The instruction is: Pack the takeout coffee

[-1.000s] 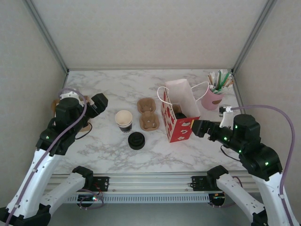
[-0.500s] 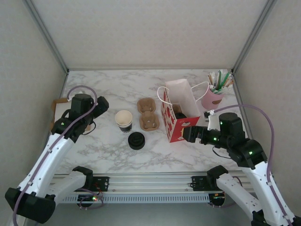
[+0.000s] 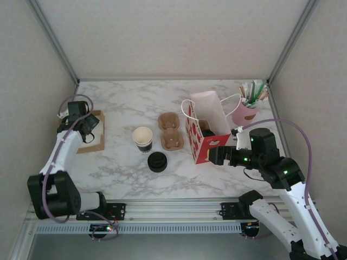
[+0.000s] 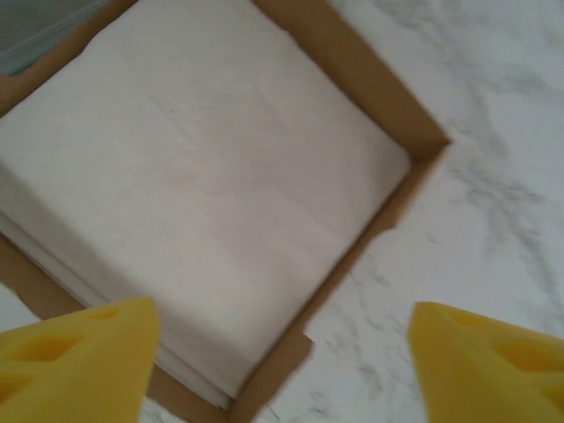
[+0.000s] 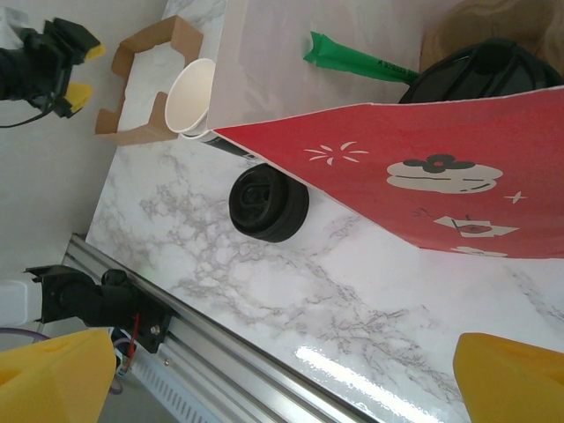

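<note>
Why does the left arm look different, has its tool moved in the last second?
Yes. The left tool swung to the left, away from the lidless cup, and now hangs over the cardboard napkin tray.

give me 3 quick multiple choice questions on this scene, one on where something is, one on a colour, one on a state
1. Where is the left gripper?
A) over the box of napkins
B) over the pink cup
C) over the cup carriers

2. What colour is the printed side of the gift bag?
A) blue
B) red
C) green

3. How does the paper cup near the loose black lid stand?
A) upright with a lid on
B) tipped on its side
C) upright with no lid

Answers:
1 A, the left wrist view looks down on white napkins in their cardboard box, just ahead of the yellow fingers.
2 B, the side facing the arms is red with white and black prints.
3 C, its open mouth and cream inside show from above.
</note>
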`<move>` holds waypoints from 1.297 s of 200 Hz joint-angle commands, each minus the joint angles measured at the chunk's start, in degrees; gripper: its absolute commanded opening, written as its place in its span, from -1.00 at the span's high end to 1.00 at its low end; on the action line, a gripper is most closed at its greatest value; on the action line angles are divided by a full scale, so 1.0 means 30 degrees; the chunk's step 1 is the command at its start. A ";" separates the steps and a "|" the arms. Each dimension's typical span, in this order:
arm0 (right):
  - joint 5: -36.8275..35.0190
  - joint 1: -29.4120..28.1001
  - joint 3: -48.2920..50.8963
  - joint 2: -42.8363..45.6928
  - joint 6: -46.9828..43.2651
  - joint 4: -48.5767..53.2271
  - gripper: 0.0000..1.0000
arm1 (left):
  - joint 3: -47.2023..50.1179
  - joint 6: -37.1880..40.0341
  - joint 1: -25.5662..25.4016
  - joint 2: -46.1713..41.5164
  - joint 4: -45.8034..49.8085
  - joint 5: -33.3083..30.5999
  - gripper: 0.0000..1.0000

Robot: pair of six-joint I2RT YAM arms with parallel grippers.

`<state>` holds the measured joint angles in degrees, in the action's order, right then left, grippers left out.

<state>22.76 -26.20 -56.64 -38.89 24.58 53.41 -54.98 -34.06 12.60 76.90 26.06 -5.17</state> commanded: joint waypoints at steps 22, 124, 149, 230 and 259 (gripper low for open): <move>0.0307 -0.0168 0.0277 -0.0151 -0.0468 0.0108 -0.98 | 0.0355 0.0255 0.0458 0.2404 -0.1557 0.1680 0.04; 0.0498 -0.0176 0.0482 -0.0450 -0.0366 -0.0115 -0.97 | 0.3043 -0.0977 -0.1894 0.1394 -0.2198 0.3815 0.16; 0.0527 -0.0202 0.0479 -0.0316 -0.0329 -0.0031 -0.98 | 0.3433 -0.1292 -0.2582 0.0921 -0.2433 0.4442 0.15; 0.0443 -0.0202 0.0556 0.0103 -0.0065 0.0209 -0.97 | 0.4788 -0.3514 -0.6805 -0.0025 -0.3510 0.5121 0.15; 0.0520 -0.0188 0.0578 -0.0025 -0.0041 0.0086 -0.98 | 0.4983 -0.4256 -0.8085 -0.1351 -0.3024 0.4681 0.11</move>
<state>22.81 -26.20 -55.70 -39.09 24.45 53.39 -40.71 -43.59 -9.61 76.42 16.12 9.28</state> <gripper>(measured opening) 0.988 0.432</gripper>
